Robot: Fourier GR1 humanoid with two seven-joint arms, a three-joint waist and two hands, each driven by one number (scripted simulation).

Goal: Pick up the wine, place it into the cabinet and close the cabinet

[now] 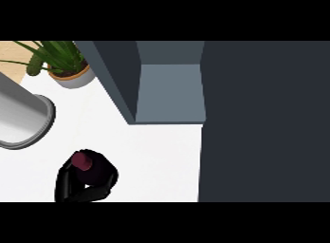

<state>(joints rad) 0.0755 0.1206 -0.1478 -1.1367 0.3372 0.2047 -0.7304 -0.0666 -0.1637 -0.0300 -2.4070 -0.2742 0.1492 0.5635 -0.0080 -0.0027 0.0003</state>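
The wine bottle shows only as a dark red top on the white counter at the lower left. My left hand is curled round it and hides the rest of the bottle. A large grey cylinder stands at the left edge. The cabinet stands open at the top middle, with a blue-grey inner floor between dark walls, up and to the right of the bottle. My right hand is not visible.
A potted plant in a pale pot stands at the top left beside the cabinet's left wall. A wide dark panel fills the right side. The white counter lies between the bottle and the cabinet.
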